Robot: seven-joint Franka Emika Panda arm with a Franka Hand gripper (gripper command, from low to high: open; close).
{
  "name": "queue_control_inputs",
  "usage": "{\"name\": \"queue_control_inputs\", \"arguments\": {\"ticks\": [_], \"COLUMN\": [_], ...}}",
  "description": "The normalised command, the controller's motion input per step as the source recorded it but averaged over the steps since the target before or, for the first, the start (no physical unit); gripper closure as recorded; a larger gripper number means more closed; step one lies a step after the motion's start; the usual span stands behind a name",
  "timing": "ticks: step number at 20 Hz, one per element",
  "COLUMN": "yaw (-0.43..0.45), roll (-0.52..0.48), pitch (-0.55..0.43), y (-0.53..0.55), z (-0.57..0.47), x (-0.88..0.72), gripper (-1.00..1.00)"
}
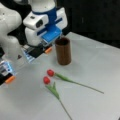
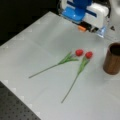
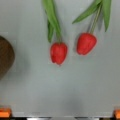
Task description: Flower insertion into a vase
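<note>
Flowers, 2 of them, lie flat on the tabletop [image 1: 100,60], and none is in the vase [image 1: 63,51] yet. In a front view, 1 red flower [image 1: 50,72] is in the middle of the frame and the other flower [image 1: 46,80] is just below it, to the left. Their green stems run away toward the lower right, so the red heads point up at me.

My fingers [image 1: 30,56] hang in the upper left of that frame, above the tabletop and holding nothing. They look spread apart, because the 2 orange tips sit in the far bottom corners of the wrist view, like this fingertip [image 3: 5,112].

From the wrist, both red heads are straight ahead in the upper middle, stems going to the top edge. The brown vase stands upright, near the flowers, at the left edge of the wrist view.
</note>
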Motion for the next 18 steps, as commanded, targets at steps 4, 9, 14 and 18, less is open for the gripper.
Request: {"name": "queue_control_inputs", "arguments": {"ticks": [4, 9, 14, 18], "yaw": [0.222, 0.179, 0.097, 0.056], "roll": [-0.059, 0.001, 0.012, 0.009], "pitch": [0.045, 0.121, 0.078, 0.008], "y": [0.02, 0.06, 0.06, 0.07], "z": [-0.05, -0.09, -0.07, -0.09], "x": [-0.03, -0.01, 0.02, 0.05], "gripper": [-1.0, -1.0, -1.0, -1.0]}}
